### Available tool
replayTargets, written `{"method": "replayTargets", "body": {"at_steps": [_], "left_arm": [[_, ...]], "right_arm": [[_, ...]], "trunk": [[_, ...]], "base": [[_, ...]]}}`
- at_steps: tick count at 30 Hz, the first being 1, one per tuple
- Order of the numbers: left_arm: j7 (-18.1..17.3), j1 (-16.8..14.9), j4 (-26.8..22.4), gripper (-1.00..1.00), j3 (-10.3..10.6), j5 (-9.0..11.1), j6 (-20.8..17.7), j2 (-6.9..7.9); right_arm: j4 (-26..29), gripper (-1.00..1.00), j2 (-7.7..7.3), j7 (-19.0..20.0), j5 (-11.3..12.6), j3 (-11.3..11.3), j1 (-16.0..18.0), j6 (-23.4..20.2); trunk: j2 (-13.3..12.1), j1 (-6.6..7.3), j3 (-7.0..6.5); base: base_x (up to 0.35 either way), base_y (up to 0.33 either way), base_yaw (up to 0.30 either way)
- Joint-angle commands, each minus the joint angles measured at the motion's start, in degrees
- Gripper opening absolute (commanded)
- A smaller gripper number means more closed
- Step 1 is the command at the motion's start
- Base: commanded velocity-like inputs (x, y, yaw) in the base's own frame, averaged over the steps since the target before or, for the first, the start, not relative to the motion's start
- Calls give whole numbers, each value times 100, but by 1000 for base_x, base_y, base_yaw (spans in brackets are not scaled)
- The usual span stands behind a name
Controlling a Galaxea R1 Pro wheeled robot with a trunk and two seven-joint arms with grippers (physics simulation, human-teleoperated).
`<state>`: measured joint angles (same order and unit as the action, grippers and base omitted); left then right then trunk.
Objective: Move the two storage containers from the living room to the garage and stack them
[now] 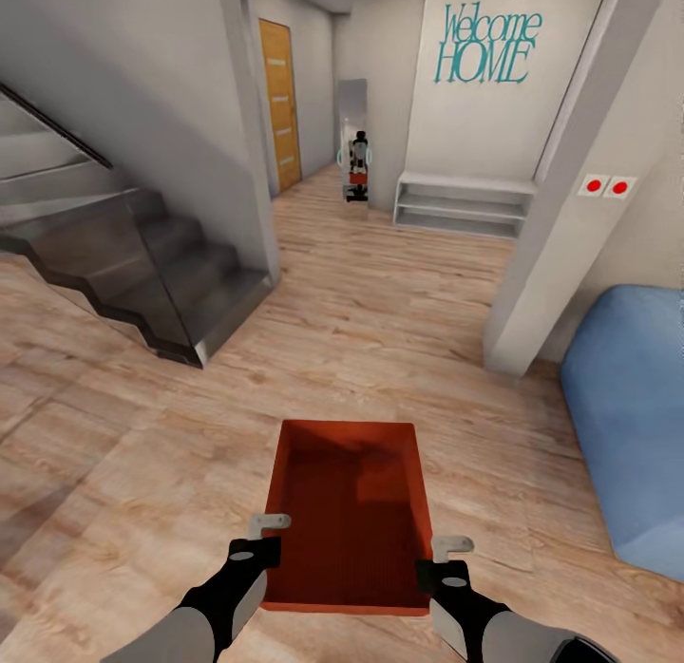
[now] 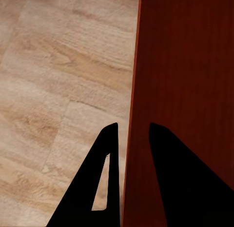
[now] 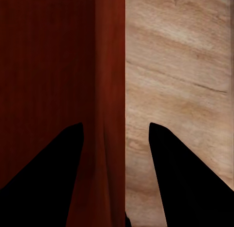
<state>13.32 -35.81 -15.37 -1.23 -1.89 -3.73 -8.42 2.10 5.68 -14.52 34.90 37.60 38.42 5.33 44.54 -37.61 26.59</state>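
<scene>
One orange-red storage container (image 1: 350, 511) shows in the head view, held low in front of the robot above the light wood-plank floor (image 1: 399, 340) of the living room. It is open-topped and holds nothing; its ribbed bottom is bare.

At the far left rises one grey staircase (image 1: 142, 264) with a dark handrail. Beyond it, one orange wooden door (image 1: 280, 103) stands in the left wall of the hallway.

The left pincer (image 1: 269, 530) sits at the container's left wall, near the corner closest to the robot. In the left wrist view its two dark fingers (image 2: 92, 188) straddle that thin wall, one outside over the wood planks and one inside over the red bottom, closed narrowly on it.

In the middle distance one tall mirror (image 1: 353, 141) leans against the wall. To its right, teal lettering (image 1: 487, 44) on the white wall reads "Welcome HOME", above one low white shelf unit (image 1: 464, 204).

The right pincer (image 1: 451, 549) sits at the container's right wall, also near the robot's end. In the right wrist view its two fingers (image 3: 48, 178) stand on either side of the wall, holding it between them.

Two red round buttons (image 1: 607, 185) sit side by side on a white pillar. At the far right edge lies one blue sofa (image 1: 632, 397).
</scene>
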Motion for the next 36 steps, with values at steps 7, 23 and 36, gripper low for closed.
{"method": "replayTargets", "body": {"at_steps": [7, 23, 36], "left_arm": [[39, 4, 8, -100, -18, -22, -40, 42], [39, 4, 9, -100, -18, -22, -40, 40], [39, 4, 17, -100, -18, -22, -40, 41]], "right_arm": [[1, -100, -23, -473, 8, -51, 7, 311], [1, -100, -23, -473, 8, -51, 7, 311], [1, -100, -31, -473, 8, -51, 7, 311]], "trunk": [[4, -4, 6], [4, -4, 6], [4, -4, 6]], "base": [[324, 0, -118], [324, 0, -7], [324, 0, 0]]}}
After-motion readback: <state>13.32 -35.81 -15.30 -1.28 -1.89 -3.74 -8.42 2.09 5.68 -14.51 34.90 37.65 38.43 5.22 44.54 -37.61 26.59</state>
